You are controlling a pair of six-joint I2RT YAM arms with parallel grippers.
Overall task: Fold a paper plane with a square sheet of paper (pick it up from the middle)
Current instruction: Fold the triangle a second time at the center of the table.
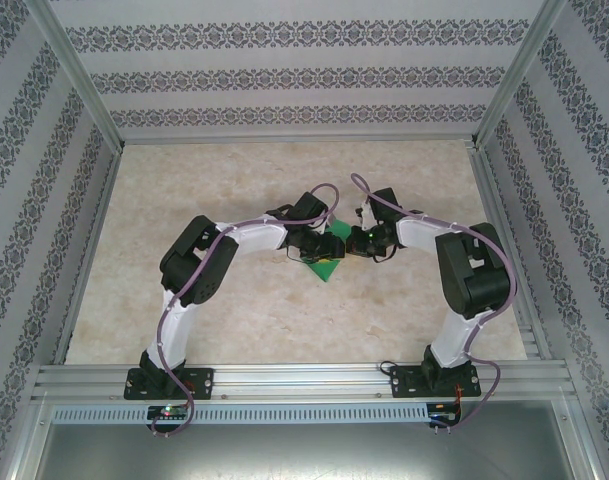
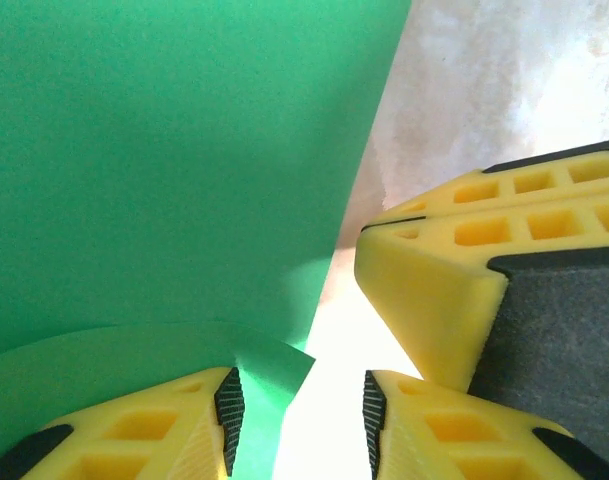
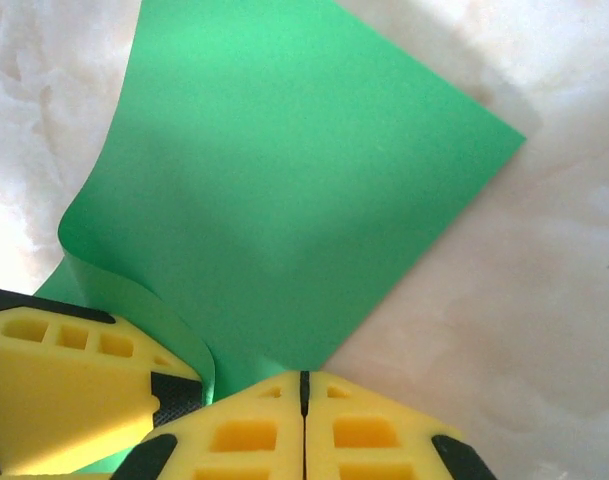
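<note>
The square sheet of paper [image 1: 326,266] is bright green and sits at mid-table between both grippers. In the left wrist view the sheet [image 2: 174,160] spreads wide, and a curled flap of it [image 2: 269,365] rests against the left pad. My left gripper [image 2: 299,405] is open, its pads well apart. My right gripper [image 3: 304,385] is shut, and the near corner of the sheet [image 3: 284,180] runs into its seam. The right gripper's yellow fingers [image 2: 434,280] stand close at the right in the left wrist view. In the top view the left gripper [image 1: 327,248] and right gripper [image 1: 353,243] nearly touch.
The table [image 1: 224,180] is pale marble, closed in by patterned walls [image 1: 284,75] on three sides. An aluminium rail [image 1: 304,380] runs along the near edge with both arm bases on it. A finger of the left gripper [image 3: 64,390] crowds the right wrist view's lower left.
</note>
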